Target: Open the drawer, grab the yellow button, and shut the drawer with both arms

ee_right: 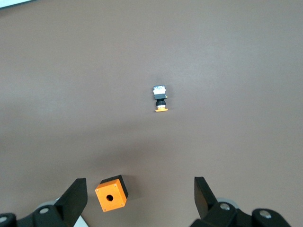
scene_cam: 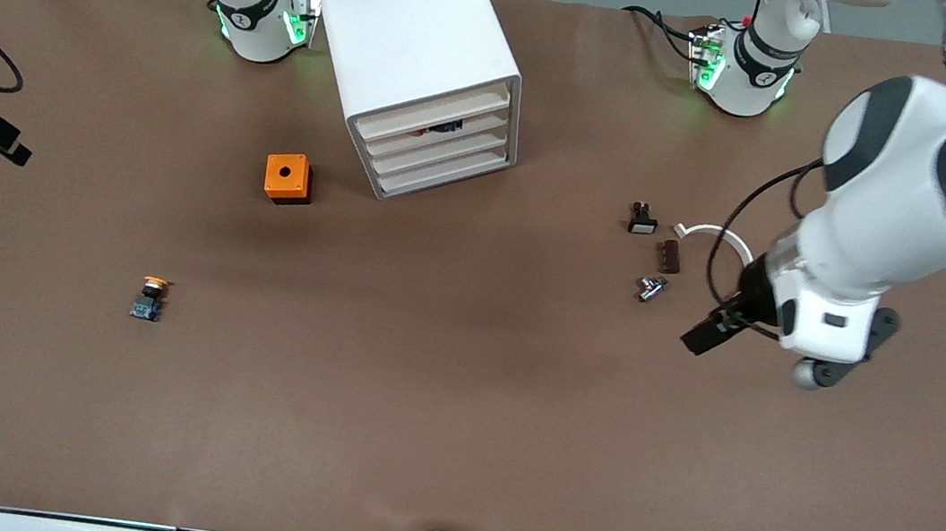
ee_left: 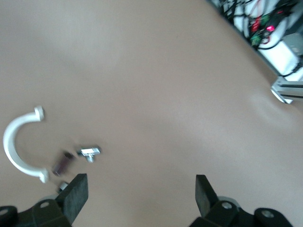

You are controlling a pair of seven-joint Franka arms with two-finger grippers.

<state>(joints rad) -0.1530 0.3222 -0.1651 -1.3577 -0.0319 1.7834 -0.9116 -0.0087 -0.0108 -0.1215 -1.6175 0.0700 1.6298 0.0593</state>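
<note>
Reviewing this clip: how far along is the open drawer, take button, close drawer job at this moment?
Apparently finished. The button lies on the table, out of the cabinet, nearer the camera than the orange box. The drawer and those below look pushed in. Nothing is in hand: the left gripper is open near the white clip, the right gripper open above the table. Nothing obvious remains.
</note>
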